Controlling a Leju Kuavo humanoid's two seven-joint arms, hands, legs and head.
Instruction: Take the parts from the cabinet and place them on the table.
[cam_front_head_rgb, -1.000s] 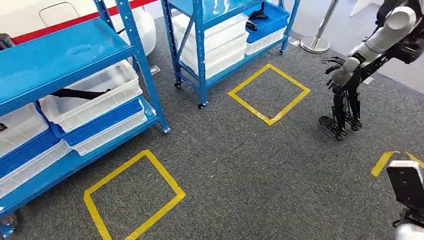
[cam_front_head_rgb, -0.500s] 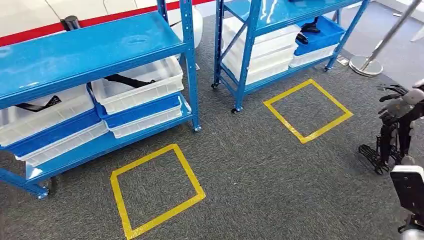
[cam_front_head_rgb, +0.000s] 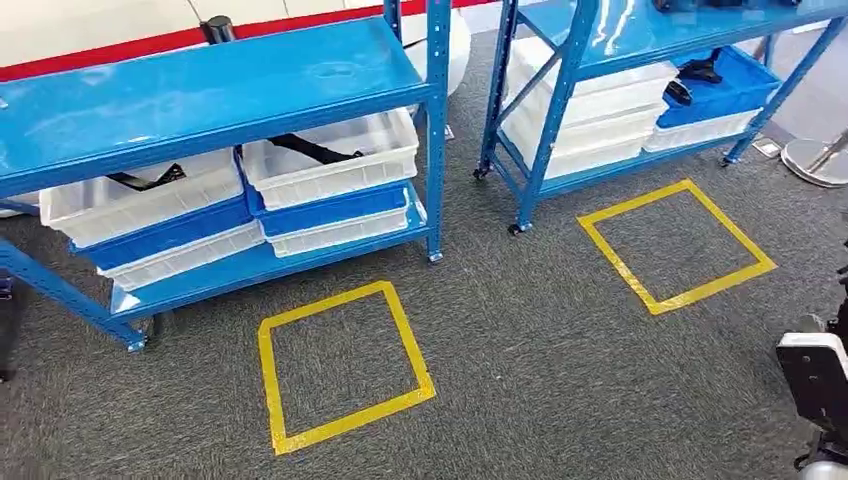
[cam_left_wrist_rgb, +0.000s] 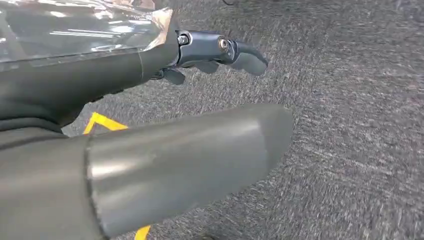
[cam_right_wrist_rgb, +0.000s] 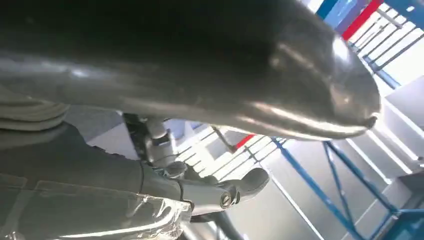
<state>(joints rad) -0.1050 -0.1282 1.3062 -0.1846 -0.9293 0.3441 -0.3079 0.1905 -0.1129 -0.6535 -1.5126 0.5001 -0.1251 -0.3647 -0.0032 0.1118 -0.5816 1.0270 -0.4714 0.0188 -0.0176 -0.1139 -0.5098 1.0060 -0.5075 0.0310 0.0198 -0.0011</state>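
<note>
On the far left of your head view stands the first blue cabinet (cam_front_head_rgb: 215, 85), its broad top shelf bare and glossy. Beneath that shelf you see two white bins side by side, stacked over blue and white trays: the left bin (cam_front_head_rgb: 140, 200) holds a dark strap-like part (cam_front_head_rgb: 148, 178), and the right bin (cam_front_head_rgb: 335, 160) holds another dark part (cam_front_head_rgb: 315, 150). Below the cabinet, on the grey carpet (cam_front_head_rgb: 520, 380), lies a yellow tape square (cam_front_head_rgb: 340, 365). Further right stands a second blue cabinet (cam_front_head_rgb: 560, 100) with white bins and a blue tray (cam_front_head_rgb: 725, 90), where more dark parts (cam_front_head_rgb: 695, 75) rest. In front of it you have a second yellow tape square (cam_front_head_rgb: 675, 245).

Your left hand (cam_left_wrist_rgb: 165, 150) hangs over the carpet, thumb and dark fingers (cam_left_wrist_rgb: 225, 50) extended and apart, holding nothing. Your right hand (cam_right_wrist_rgb: 210, 115) shows its thumb and fingers (cam_right_wrist_rgb: 235, 192) apart too, with nothing between them, blue shelving behind it.
</note>
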